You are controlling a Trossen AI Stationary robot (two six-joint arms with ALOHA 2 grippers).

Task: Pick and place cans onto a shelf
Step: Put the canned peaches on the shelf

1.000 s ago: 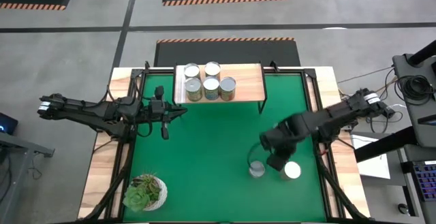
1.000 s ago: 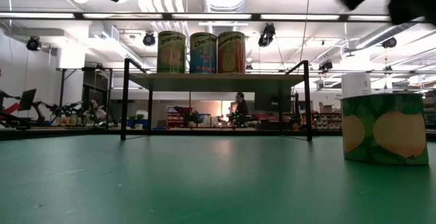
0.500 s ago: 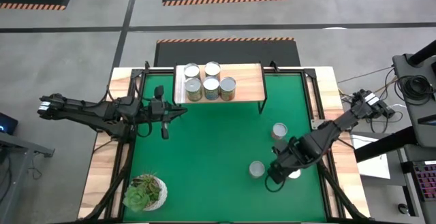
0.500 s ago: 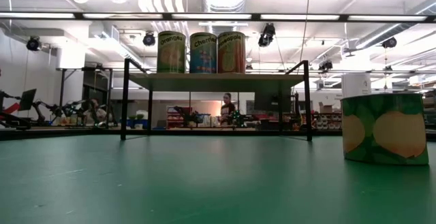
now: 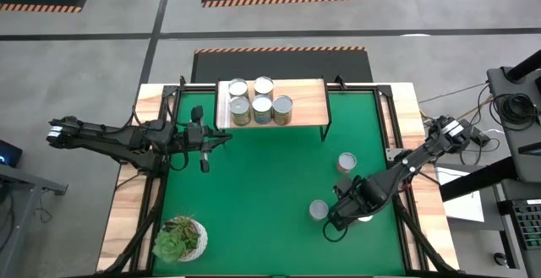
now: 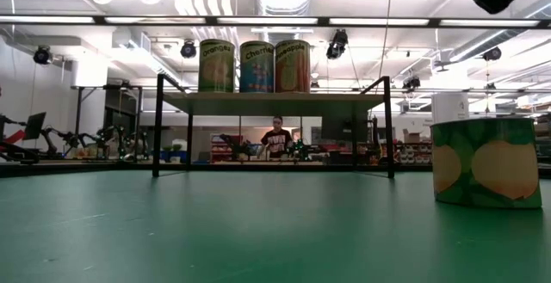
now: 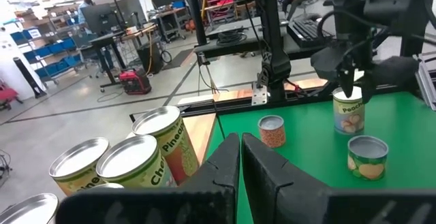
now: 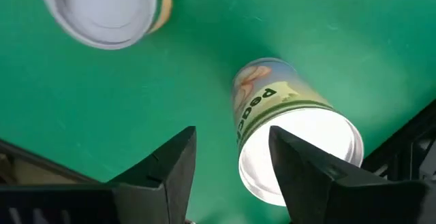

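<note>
I see my right gripper (image 8: 228, 176) above a can (image 8: 289, 146) on the green tabletop (image 5: 254, 202), jaws spread, holding nothing; my left gripper (image 7: 240, 157), jaws pressed together, waits beside the shelf (image 5: 308, 100).

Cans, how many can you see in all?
8. Five stand on the shelf. Three stand on the green mat, and one partly hidden under the right arm. More could be hidden.
</note>
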